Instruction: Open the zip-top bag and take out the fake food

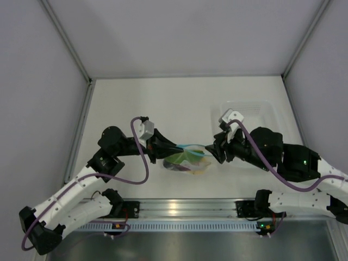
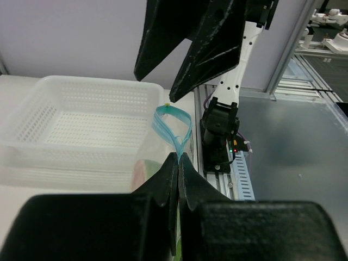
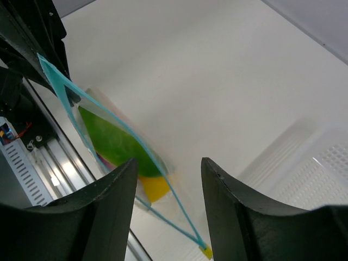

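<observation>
The zip-top bag hangs in the middle between my grippers, its teal zip strip split into two lines, so the mouth gapes. My left gripper is shut on the strip's left end; its tips pinch the teal edge. My right gripper is open at the bag's right end and holds nothing; in the right wrist view the strip runs between its fingers down to a yellow tab. The fake food is inside the bag: green, yellow and purple pieces.
A clear perforated tub stands at the back right behind the right gripper; it also shows in the left wrist view and the right wrist view. The metal rail runs along the near edge below the bag.
</observation>
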You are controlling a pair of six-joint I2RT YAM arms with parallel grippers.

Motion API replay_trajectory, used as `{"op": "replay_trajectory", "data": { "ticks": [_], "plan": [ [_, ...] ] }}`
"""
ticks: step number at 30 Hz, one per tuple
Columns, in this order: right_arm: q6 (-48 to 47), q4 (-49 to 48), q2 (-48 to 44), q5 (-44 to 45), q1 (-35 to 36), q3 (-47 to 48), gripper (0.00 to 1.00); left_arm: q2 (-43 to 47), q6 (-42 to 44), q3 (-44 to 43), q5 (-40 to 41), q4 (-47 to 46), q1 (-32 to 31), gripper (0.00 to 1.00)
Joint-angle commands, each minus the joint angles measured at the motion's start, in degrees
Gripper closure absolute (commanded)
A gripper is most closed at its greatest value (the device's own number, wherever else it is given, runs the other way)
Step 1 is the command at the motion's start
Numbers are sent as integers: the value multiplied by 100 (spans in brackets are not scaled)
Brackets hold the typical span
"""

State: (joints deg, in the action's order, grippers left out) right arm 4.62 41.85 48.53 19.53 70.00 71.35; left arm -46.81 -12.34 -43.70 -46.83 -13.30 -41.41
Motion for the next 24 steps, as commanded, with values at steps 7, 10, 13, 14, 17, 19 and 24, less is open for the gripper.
{"op": "replay_trajectory", "data": {
  "ticks": [7,10,13,14,17,19,24],
  "plan": [
    [-155,78,-81,-730,-109,-77,48,-118,241,-103,-547,-401,-8,100],
    [-164,35,-116,-854,-109,-226,48,-171,214,-156,-581,-401,-8,100],
    [-163,34,-169,-881,-118,-271,48,-197,214,-165,-634,-401,-8,100],
    [-181,43,-177,-898,-118,-288,47,-206,223,-182,-661,-401,-8,100],
    [-181,26,-116,-977,-118,-341,47,-215,214,-209,-714,-401,-8,100],
    [-190,17,-90,-977,-118,-359,48,-215,214,-226,-652,-401,-8,100],
    [-234,-36,-160,-1188,-118,-350,48,-268,197,-244,-652,-410,-8,100]
  ]
}}
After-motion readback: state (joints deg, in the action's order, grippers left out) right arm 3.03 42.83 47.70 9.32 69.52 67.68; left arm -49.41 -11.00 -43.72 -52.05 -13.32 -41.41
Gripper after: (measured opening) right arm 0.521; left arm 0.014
